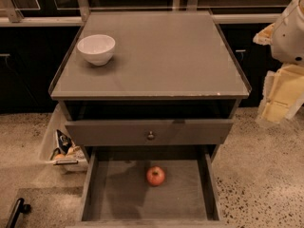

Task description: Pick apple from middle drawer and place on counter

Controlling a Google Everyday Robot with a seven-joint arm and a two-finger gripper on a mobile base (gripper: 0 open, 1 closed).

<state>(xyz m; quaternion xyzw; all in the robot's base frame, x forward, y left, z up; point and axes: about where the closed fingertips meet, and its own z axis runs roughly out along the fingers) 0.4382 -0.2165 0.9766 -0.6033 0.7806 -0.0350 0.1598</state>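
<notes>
The apple, small and red, lies on the bare floor of the middle drawer, which is pulled fully out at the bottom of the view. The apple sits near the drawer's centre, slightly towards the back. The counter is the flat grey cabinet top above it. My gripper is at the right edge of the view, beside the cabinet's right side and level with the counter's front edge. It is well apart from the apple and holds nothing that I can see.
A white bowl stands on the counter's back left. The upper drawer's front panel with a round knob juts out just above the open drawer. A bin of items sits on the floor at the left. A black handle shows at the bottom left.
</notes>
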